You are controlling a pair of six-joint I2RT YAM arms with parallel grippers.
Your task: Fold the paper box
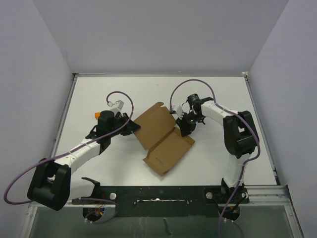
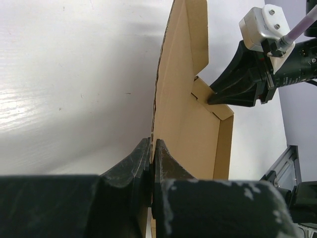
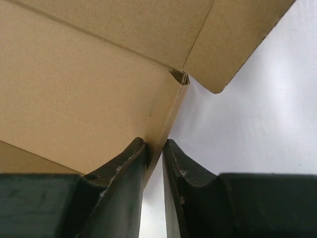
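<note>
Brown box: half-folded, on table
Left gripper: clamped on box edge
Right gripper: slightly apart, straddling box wall

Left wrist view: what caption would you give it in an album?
Left claw pinching the near edge of the brown paper box, right claw at a far flap.

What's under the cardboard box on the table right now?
Only white table shows around the box and past its edge in the wrist views. The patch directly beneath the cardboard is covered, so anything there can't be seen.
</note>
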